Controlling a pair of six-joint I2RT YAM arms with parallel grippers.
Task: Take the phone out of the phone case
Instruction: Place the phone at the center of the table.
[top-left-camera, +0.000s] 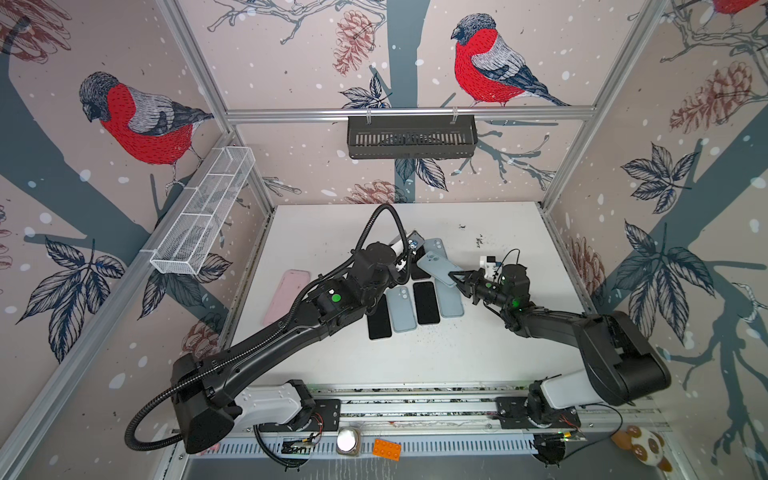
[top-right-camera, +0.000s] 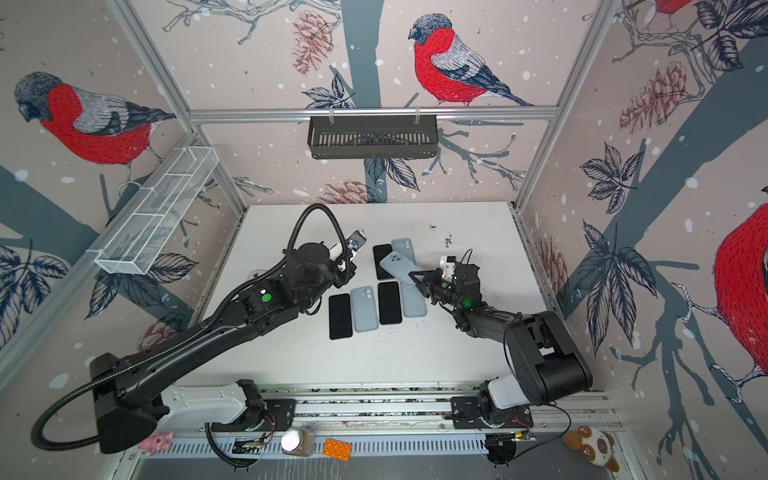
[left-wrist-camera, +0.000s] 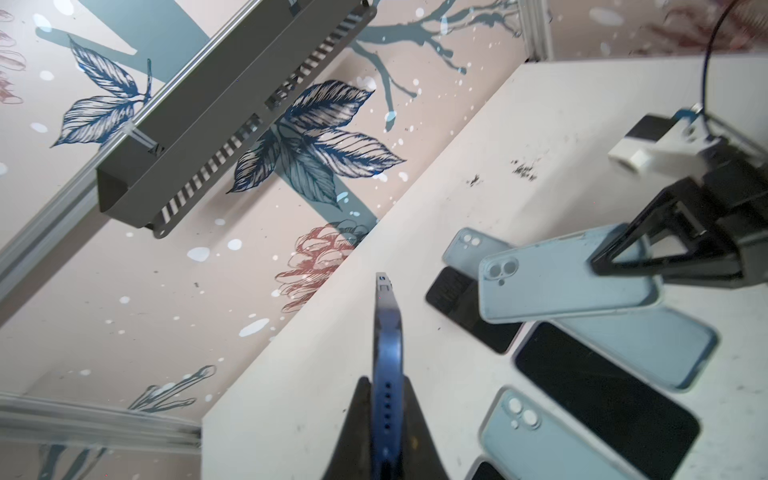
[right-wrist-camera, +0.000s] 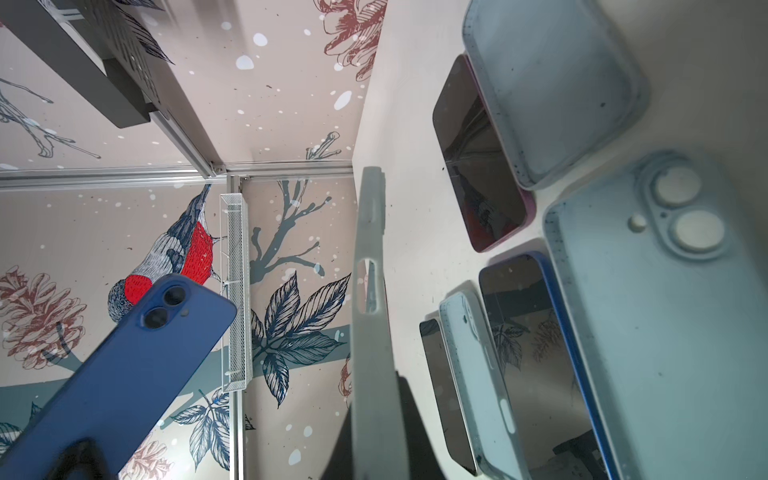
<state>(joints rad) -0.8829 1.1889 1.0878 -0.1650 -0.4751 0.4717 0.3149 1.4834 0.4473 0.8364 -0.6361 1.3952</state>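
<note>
The dark blue phone (left-wrist-camera: 387, 353) is pinched by its bottom end in my left gripper (left-wrist-camera: 386, 384), which is shut on it and holds it above the table. In both top views the phone's camera end (top-left-camera: 413, 243) pokes out past the left wrist, which hides the jaws. The light blue phone case (top-left-camera: 436, 268) hangs tilted over the row of phones, clamped at one end by my right gripper (top-left-camera: 452, 276), which is shut. Seen from the right wrist, the case (right-wrist-camera: 372, 291) is edge-on between the jaws of the right gripper (right-wrist-camera: 374, 399), and the phone (right-wrist-camera: 124, 365) is well apart from it.
Several black-screened phones (top-left-camera: 426, 307) and light blue cases (top-left-camera: 401, 309) lie in a row mid-table. A pink case (top-left-camera: 286, 295) lies at the left, partly under the left arm. A black basket (top-left-camera: 411, 137) hangs on the back rail and a white mesh basket (top-left-camera: 203, 212) on the left wall.
</note>
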